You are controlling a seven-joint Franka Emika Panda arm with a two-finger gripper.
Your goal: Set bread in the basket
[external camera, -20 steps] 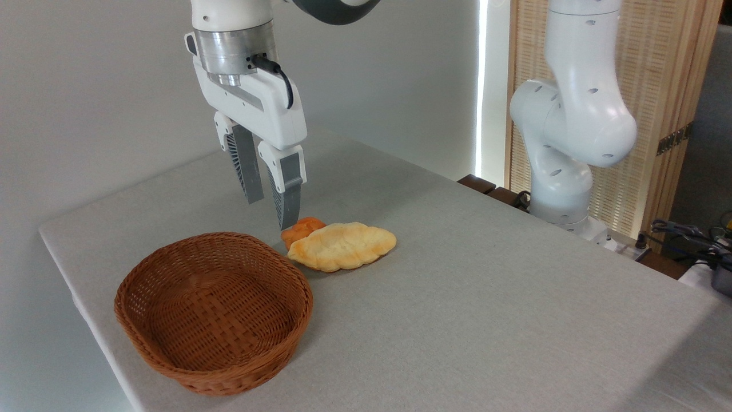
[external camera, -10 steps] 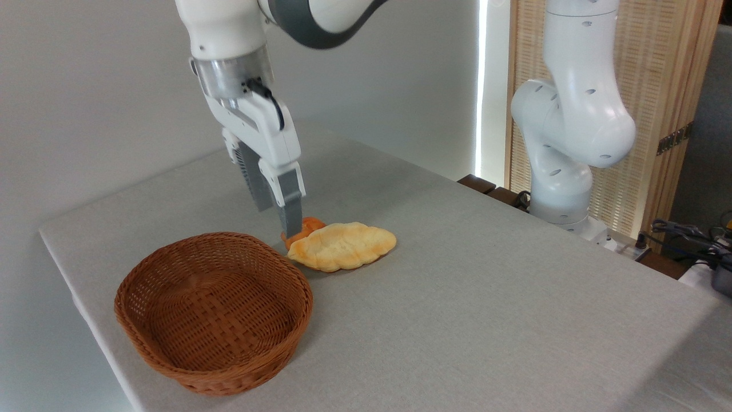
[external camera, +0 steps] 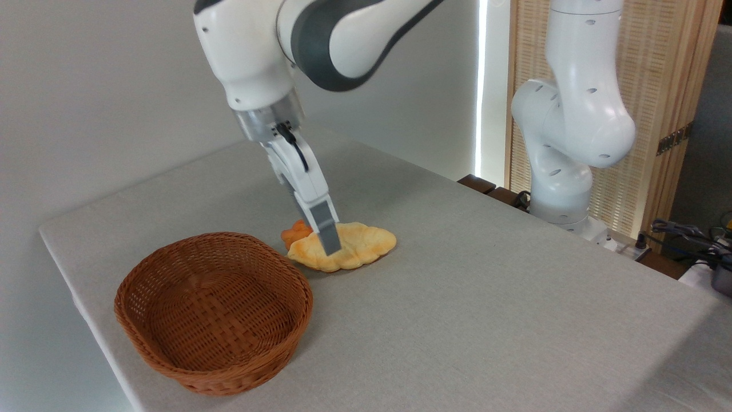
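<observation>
The bread (external camera: 366,241), a long braided loaf with its pale side up, lies flat on the table just right of and behind the brown wicker basket (external camera: 229,379), which holds nothing. My gripper (external camera: 330,246) leans down from the upper left with its tips at the loaf's middle. I see it edge-on. The near finger (external camera: 326,226) overlaps the loaf and hides the far finger. The loaf is neither lifted nor squeezed.
A small orange bun (external camera: 294,232) sits against the loaf's left end, close to the basket's far rim. The arm's white base (external camera: 563,154) stands at the table's back right edge. Cables and dark gear (external camera: 697,240) lie off the table at the far right.
The gripper has swung right and down, from above the small bun to the loaf's middle, and has tilted and turned edge-on. The bread, bun and basket have not moved.
</observation>
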